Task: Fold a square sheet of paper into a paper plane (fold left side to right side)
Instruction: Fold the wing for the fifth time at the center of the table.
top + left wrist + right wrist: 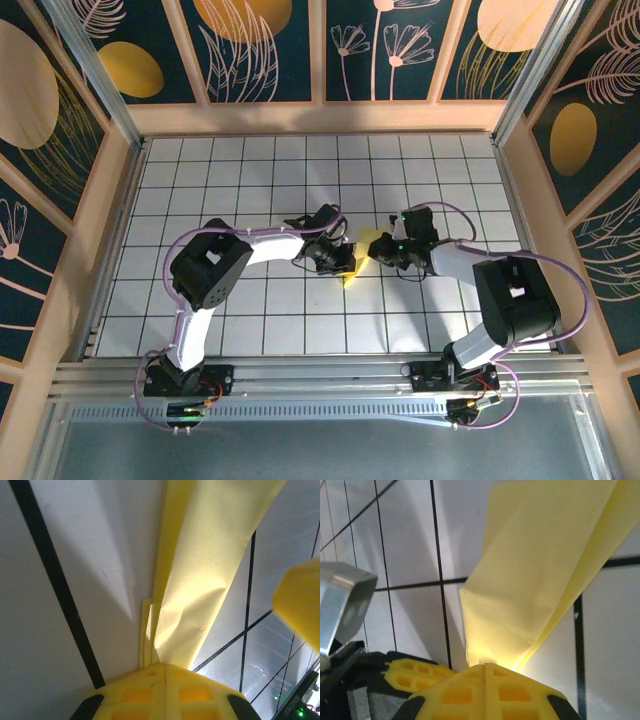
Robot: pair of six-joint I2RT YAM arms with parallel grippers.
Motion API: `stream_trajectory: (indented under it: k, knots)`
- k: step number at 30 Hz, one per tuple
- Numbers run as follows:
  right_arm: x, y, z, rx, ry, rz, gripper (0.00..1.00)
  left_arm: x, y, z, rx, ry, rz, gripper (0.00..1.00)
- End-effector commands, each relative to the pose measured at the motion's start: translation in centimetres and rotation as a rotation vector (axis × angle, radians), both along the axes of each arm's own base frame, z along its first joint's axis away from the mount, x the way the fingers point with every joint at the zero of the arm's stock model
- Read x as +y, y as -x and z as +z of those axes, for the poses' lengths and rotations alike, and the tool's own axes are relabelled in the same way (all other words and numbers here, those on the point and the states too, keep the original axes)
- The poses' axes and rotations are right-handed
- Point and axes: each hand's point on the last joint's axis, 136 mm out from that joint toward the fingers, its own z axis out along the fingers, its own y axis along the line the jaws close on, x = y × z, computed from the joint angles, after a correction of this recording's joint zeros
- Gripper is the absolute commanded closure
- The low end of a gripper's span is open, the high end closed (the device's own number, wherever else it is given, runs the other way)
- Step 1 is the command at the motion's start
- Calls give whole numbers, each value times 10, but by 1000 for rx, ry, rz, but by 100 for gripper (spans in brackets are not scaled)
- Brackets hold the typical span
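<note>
Left gripper (165,667) pinched shut on one end of folded yellow paper (200,580); right gripper (485,666) clamped on opposite end, paper raised over white gridded table (250,200).

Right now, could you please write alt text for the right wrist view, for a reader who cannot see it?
The right gripper is shut on a folded pale-yellow sheet of paper, which stretches up and away from it over a white table with black grid lines.
</note>
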Motion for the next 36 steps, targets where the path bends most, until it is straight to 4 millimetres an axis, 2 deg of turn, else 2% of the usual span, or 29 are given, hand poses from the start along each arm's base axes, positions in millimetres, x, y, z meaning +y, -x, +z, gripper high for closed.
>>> stream_trajectory:
  k: [1, 7, 18, 36]
  knots:
    - [14, -2, 0, -6, -43, 12, 100, 32, 7, -40, 51, -193, 45, 100]
    - [18, -6, -13, 10, -24, 16, 100, 31, 8, -42, 53, -208, 39, 100]
    - [8, -5, -40, 64, 51, 3, 100, 32, 9, -46, 61, -233, 32, 100]
    - [-10, -29, -34, 41, 44, -31, 100, 36, 11, -52, 72, -274, 28, 100]
